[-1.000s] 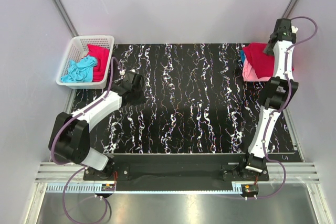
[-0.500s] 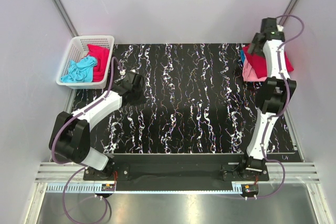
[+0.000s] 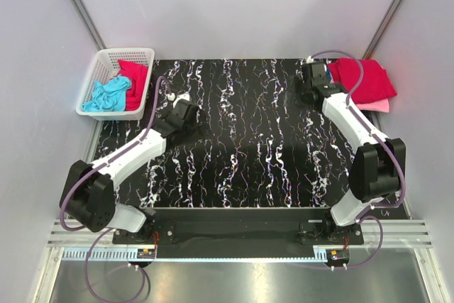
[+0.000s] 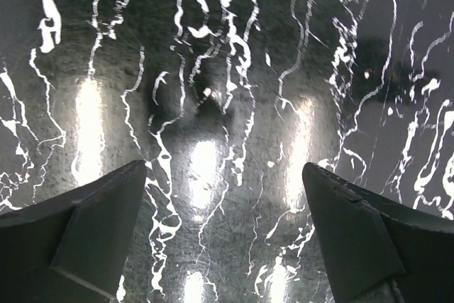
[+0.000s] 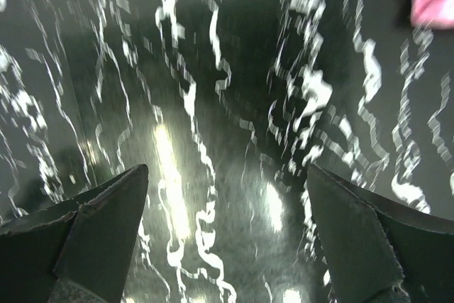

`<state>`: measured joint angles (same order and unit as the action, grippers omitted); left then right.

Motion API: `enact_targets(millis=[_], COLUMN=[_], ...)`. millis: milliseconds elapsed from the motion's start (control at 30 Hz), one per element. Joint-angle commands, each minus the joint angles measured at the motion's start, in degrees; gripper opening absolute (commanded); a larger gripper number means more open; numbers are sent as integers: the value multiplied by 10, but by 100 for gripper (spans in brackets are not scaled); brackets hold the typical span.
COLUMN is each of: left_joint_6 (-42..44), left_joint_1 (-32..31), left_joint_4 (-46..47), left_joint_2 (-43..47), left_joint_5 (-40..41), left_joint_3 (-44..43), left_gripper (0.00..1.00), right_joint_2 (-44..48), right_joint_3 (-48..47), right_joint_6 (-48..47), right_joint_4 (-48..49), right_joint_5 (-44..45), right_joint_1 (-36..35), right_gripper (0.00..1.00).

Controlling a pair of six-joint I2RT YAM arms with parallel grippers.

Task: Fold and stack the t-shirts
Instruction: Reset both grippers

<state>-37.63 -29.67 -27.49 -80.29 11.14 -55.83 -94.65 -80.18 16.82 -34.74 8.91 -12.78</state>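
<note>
My left gripper [image 4: 223,169] and my right gripper [image 5: 227,169] both hang wide and empty over the marbled surface [image 3: 248,140], so I judge I am between shirts. The crimson t-shirt [image 3: 365,79] lies folded on the pink t-shirt [image 3: 379,106] at the upper right. Next I should reach into the white basket [image 3: 124,52] at the upper left, which holds a turquoise t-shirt [image 3: 106,96] and a red t-shirt [image 3: 135,79].
</note>
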Motion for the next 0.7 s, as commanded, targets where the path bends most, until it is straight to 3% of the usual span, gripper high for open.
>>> enact_targets(millis=[0, 367, 667], left_joint_6=[8, 26, 39], left_joint_1=[-21, -56, -58], left_joint_4=[8, -5, -18], left_joint_2=[18, -2, -20], left_joint_5=[63, 134, 135], left_joint_3=[-1, -37, -66], left_gripper=[99, 99, 99], right_joint_2=[36, 98, 110], right_joint_3=[50, 134, 161], right_joint_6=[23, 53, 81], right_joint_4=[39, 48, 48], right_joint_5=[7, 25, 30], right_joint_1=[-27, -81, -122], right_gripper=[100, 100, 100])
